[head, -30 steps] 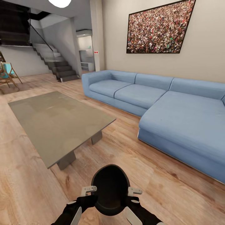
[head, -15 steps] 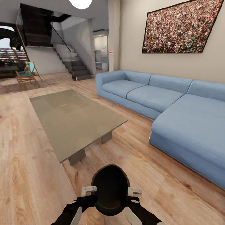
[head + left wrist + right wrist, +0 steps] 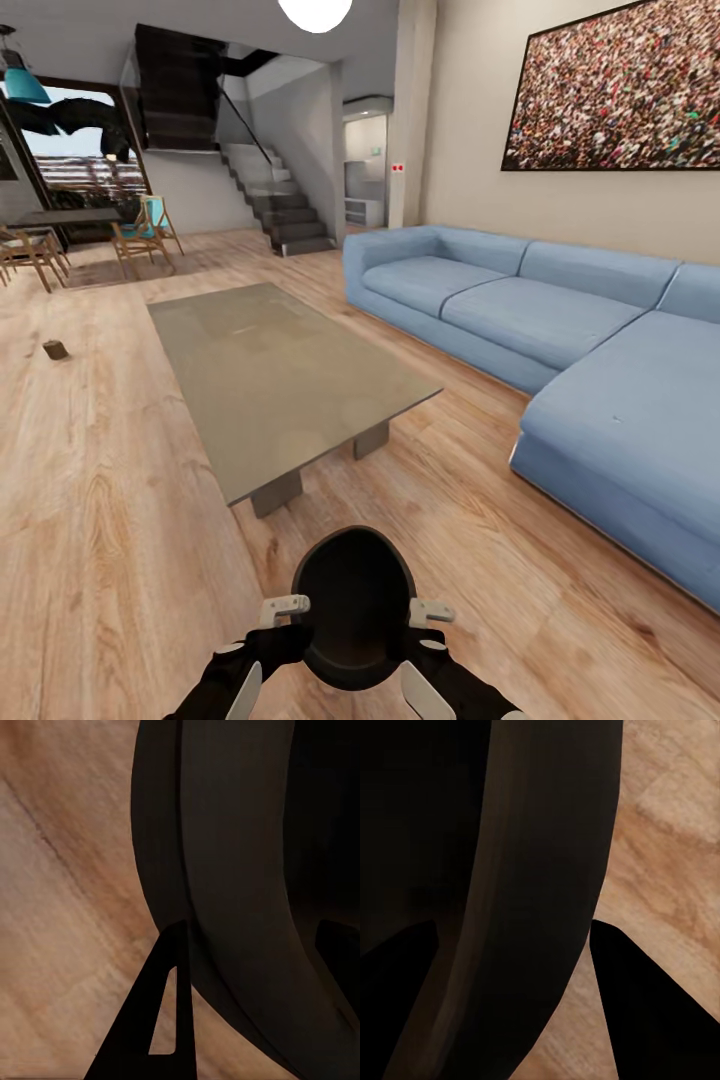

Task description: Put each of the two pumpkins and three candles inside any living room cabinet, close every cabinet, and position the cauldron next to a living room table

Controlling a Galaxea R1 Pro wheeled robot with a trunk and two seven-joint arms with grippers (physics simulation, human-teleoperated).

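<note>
Head view: the black cauldron (image 3: 352, 605) hung low in front of the robot above the wood floor (image 3: 110, 560), its open mouth facing the camera. The left tool (image 3: 283, 607) pressed against one side of the rim and the right tool (image 3: 430, 612) against the other, so the pot was carried between both arms, neither one nearer than the other. Ahead of the tools and slightly toward the left-arm side stood the low grey coffee table, its long axis running away from the robot; it lay near but apart from the cauldron, with a strip of bare floor between. The blue sofa (image 3: 560, 340) stretched off on the right-arm side. A small dark object (image 3: 56, 349) sat on the floor well off on the left-arm side, too small to identify.

Left wrist view: a dark finger (image 3: 154, 1020) of the left tool lay against the cauldron's curved black wall (image 3: 225, 870), gripping the rim, with floorboards behind.

Right wrist view: the right tool's two dark fingers (image 3: 652, 1012) straddled the pot's wall (image 3: 540, 870), clamped onto it over the floor.

The pot would likely need to go forward and down to rest beside the coffee table's near end.
</note>
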